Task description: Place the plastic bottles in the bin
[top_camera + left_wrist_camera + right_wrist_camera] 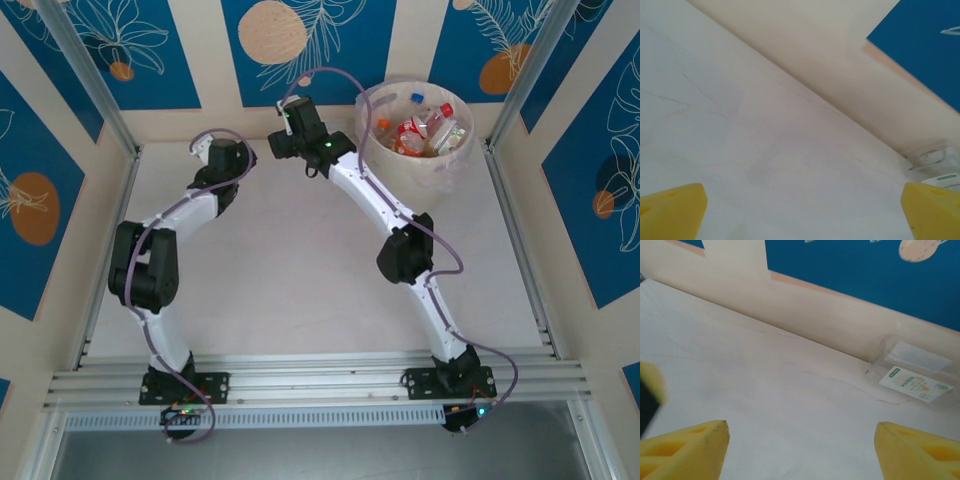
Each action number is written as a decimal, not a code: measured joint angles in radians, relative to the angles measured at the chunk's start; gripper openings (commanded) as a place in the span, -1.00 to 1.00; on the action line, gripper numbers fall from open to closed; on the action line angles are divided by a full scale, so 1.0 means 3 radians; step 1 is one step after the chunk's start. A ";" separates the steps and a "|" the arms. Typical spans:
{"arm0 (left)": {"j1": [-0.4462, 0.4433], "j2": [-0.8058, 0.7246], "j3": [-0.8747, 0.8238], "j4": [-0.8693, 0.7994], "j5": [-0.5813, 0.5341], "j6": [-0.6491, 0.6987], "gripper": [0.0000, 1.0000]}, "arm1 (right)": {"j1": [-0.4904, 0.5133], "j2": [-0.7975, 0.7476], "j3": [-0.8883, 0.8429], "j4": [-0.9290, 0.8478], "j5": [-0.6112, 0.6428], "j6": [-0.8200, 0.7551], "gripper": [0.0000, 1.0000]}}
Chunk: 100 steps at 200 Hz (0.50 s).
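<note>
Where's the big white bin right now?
In the top view, the bin sits at the far right corner of the table, with bottles piled inside it.

Bright, even light casts soft shadows; wrist views look hazy (left claw [804, 202] blurred at edges).

No wording can be read anywhere. At the right of the right wrist view, a white label [914, 384] with a green badge and an orange picture sits on a clear plastic box [918, 356], its print too small. In the upper right of the top view, the red labels of the plastic bottles [425, 130] are blurred.
</note>
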 measured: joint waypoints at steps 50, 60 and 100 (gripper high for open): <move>0.0000 -0.0404 -0.0356 -0.0107 0.0015 0.0069 1.00 | -0.0211 0.0430 0.0100 0.0200 -0.0027 -0.0004 0.58; 0.0000 -0.0491 -0.0449 -0.0135 0.0025 0.0080 1.00 | -0.0275 0.0533 0.0141 0.0233 -0.0027 0.0006 0.60; 0.0003 -0.0855 -0.0760 -0.0245 0.0037 0.0186 1.00 | -0.0490 0.0802 0.0200 0.0340 -0.0023 0.0014 0.64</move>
